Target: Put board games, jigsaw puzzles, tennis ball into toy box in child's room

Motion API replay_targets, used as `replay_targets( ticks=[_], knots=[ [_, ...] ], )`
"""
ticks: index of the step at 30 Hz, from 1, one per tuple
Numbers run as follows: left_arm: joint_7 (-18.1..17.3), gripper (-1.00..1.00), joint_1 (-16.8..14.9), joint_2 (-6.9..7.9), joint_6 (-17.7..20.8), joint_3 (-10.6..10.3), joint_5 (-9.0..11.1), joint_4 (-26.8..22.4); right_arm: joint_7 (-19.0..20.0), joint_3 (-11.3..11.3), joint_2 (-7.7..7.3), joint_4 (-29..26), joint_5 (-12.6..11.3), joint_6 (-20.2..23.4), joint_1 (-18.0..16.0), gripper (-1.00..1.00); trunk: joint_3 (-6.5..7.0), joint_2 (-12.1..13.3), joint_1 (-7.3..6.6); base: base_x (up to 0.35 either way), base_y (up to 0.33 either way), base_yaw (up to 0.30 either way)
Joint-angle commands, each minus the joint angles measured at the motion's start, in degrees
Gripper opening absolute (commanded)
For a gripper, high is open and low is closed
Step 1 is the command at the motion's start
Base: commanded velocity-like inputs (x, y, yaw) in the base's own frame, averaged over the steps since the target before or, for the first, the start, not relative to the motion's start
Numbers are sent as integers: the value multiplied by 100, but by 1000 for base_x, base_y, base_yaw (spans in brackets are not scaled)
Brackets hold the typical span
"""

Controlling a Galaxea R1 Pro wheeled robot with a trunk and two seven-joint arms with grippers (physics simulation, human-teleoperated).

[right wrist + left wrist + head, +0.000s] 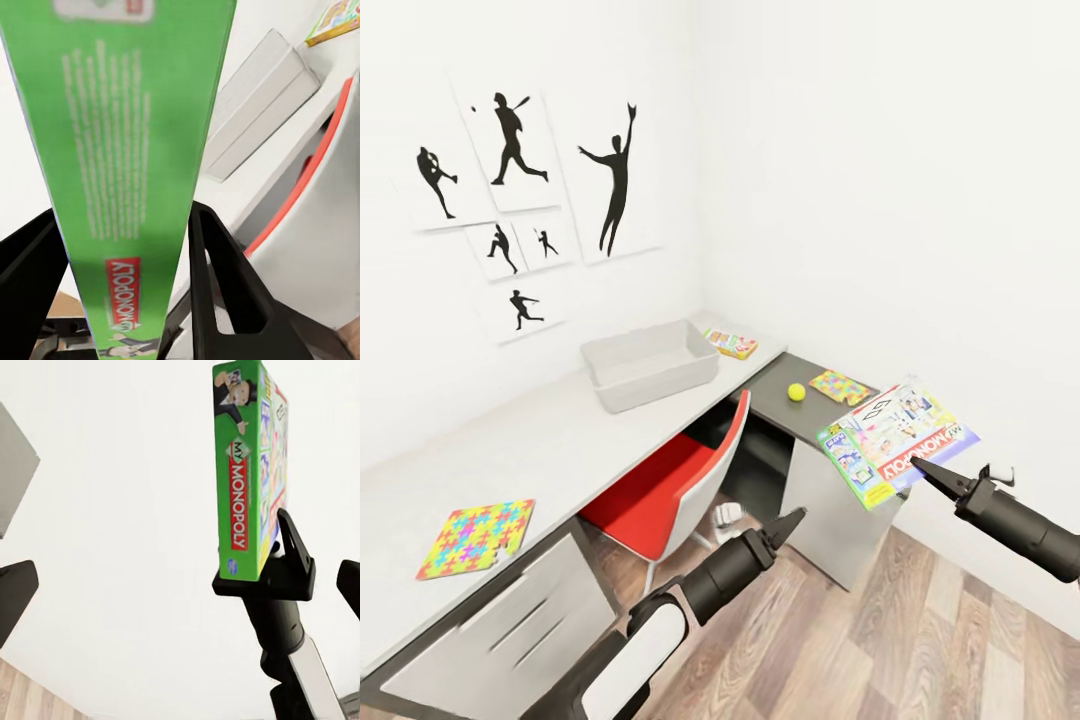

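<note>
Nearest me, the right gripper [928,470] is clamped on the edge of a green-edged board game [895,443], holding it in the air over the floor beside the desk's dark wing. The left gripper [792,522] hangs empty with its fingers wide apart. On the desk [560,430], one jigsaw [475,538] lies near, then the tennis ball [796,392] and the second jigsaw [841,386]. Farther back, the toy box [650,364] looks empty, with another game [731,343] behind it. To my eye, nothing is stowed yet.
</note>
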Motion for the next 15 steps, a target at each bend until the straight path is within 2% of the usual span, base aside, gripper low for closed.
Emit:
replay_targets(
  ticks=[1, 7, 11, 15],
  knots=[
    [-29, 100, -2, 7, 45, -1, 61, -9, 32, -7, -1, -5, -12, 31, -2, -100, -11, -12, 3, 0, 0, 296],
    [-60, 100, 9, 32, 47, -1, 61, -48, 32, -22, -3, -53, -16, 38, 5, -100, -11, -12, 3, 0, 0, 296],
    [-75, 100, 12, 64, 60, 3, 66, -124, 32, -171, -1, -148, -21, 55, 14, -100, -11, -12, 3, 0, 0, 296],
    [-61, 100, 29, 193, 202, 12, 68, -323, 39, -272, -1, -204, -27, 55, 20, -100, -11, -12, 3, 0, 0, 296]
  ],
)
